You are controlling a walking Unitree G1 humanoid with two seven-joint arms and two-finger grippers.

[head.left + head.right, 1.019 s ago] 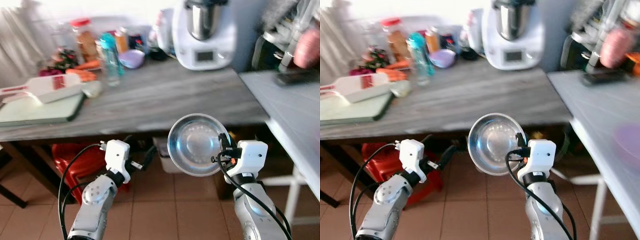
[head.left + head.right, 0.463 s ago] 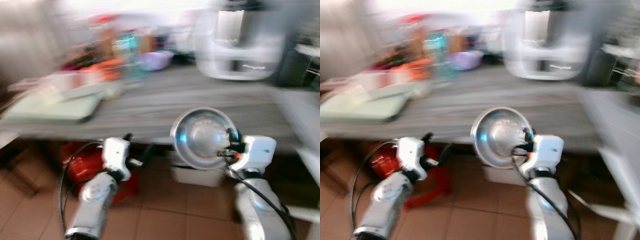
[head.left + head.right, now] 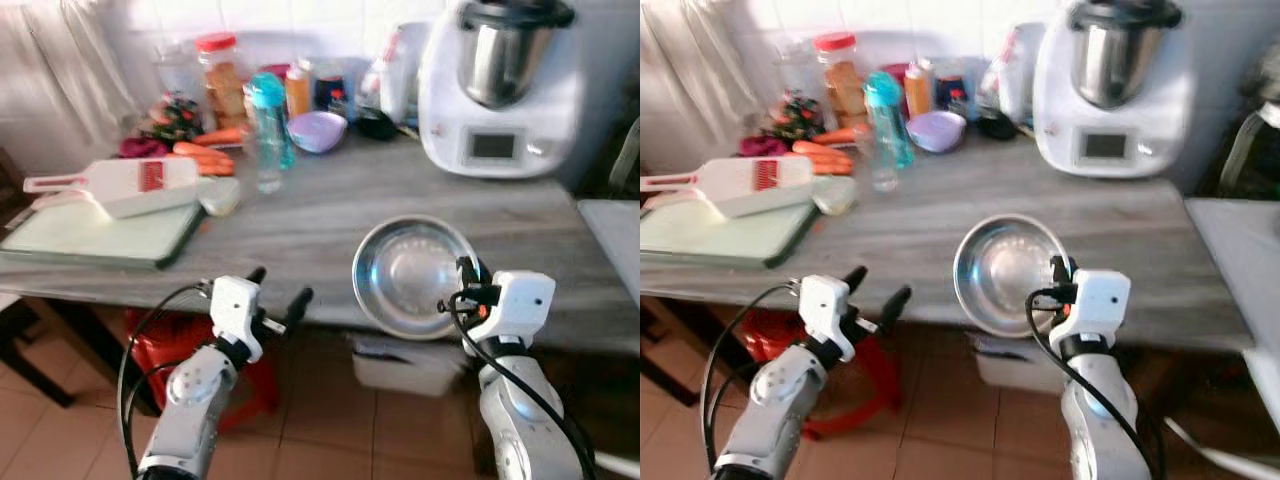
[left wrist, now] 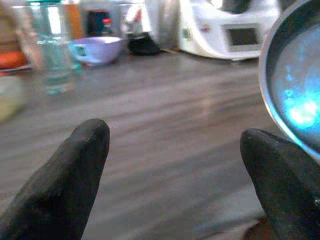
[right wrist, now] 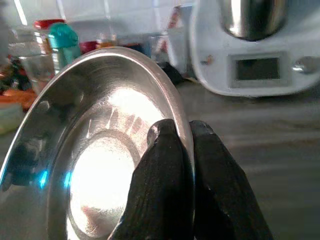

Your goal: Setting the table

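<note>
Head eyes look down at the table (image 3: 300, 210); both wrist views face it close, sharing the bowl (image 5: 100, 150).

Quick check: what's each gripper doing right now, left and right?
Left gripper: open, holding nothing, near the table edge.
Right gripper: shut on the rim of the steel bowl, held tilted up in front of the table.

Both silver arms reach forward, the left gripper (image 3: 279, 289) with fingers spread, the right gripper (image 5: 182, 150) pinched tight.
</note>
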